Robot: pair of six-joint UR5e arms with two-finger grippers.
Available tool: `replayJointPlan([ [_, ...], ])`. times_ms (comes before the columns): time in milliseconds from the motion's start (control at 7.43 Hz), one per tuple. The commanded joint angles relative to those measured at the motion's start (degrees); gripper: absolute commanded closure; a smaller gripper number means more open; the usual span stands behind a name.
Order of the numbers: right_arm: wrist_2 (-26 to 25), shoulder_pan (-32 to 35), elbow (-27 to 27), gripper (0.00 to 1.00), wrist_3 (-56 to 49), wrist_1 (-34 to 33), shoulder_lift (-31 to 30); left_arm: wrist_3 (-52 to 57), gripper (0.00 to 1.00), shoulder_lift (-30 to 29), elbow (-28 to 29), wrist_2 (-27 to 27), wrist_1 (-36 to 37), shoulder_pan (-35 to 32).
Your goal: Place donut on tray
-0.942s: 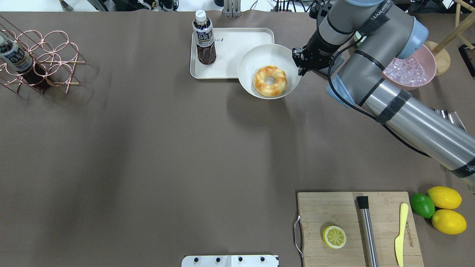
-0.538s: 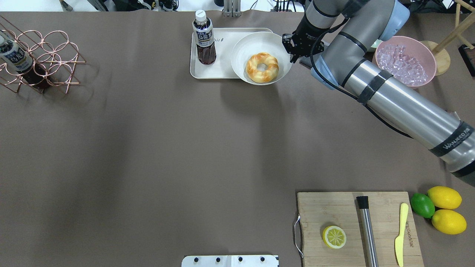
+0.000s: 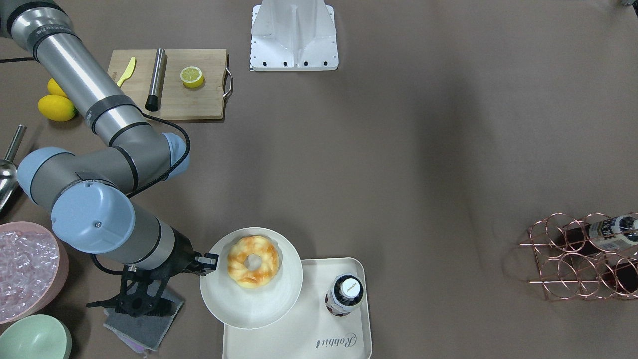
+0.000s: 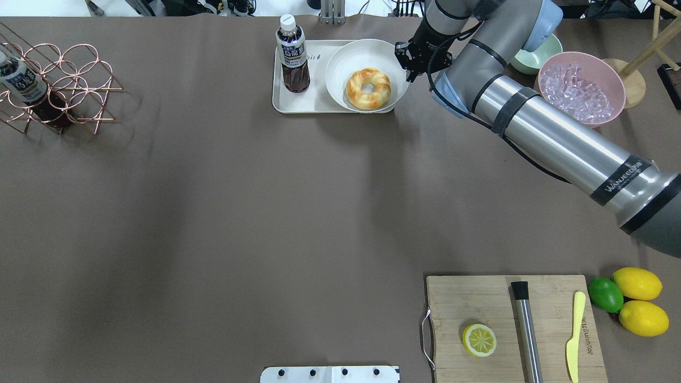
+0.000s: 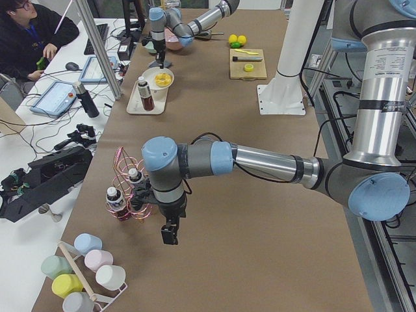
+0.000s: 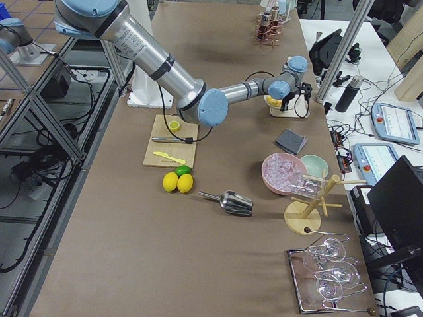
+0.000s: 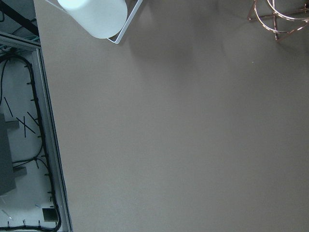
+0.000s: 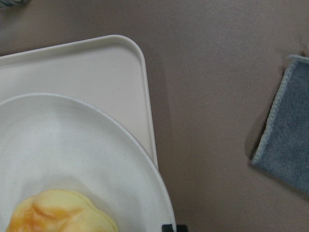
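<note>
The donut [image 4: 368,88] is a golden-orange twisted ring. It lies in a round white plate [image 4: 346,57]. My right gripper [image 4: 405,63] is shut on the plate's right rim. It holds the plate over the right half of the cream tray [image 4: 318,100], which reads "Rabbit" in the front view [image 3: 309,324]. The right wrist view shows the donut [image 8: 58,212], the plate [image 8: 87,145] and the tray's corner [image 8: 72,67] beneath. The front view shows the donut [image 3: 252,261] and the gripper [image 3: 209,263]. My left gripper [image 5: 169,234] hangs far off near the wire rack. I cannot tell whether it is open or shut.
A dark drink bottle [image 4: 292,58] stands on the tray's left part. A pink bowl of ice [image 4: 581,88] and a green bowl [image 4: 526,61] sit right of the gripper. A grey cloth [image 3: 144,319] lies below the wrist. A cutting board [image 4: 511,298] holds a lemon slice [image 4: 479,339].
My right arm has carried the plate with the donut to the left and farther back, from over the tray's right edge to over its right half.
</note>
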Motion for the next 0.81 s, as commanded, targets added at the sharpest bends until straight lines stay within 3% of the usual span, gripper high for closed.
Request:
replayJointPlan([
  [0, -1.86, -1.53, -4.93, 1.0, 0.11, 2.49, 3.68, -0.04, 0.02, -0.46, 0.09, 0.08, 0.0, 0.21],
  [269, -2.56, -1.53, -7.83, 1.0, 0.2, 6.71, 3.77, -0.04, 0.02, -1.42, 0.96, 0.08, 0.0, 0.21],
  [673, -3.71, -1.62, -8.98, 1.0, 0.28, 8.04, 4.47, -0.04, 0.02, -2.57, 1.93, 0.08, 0.0, 0.21],
])
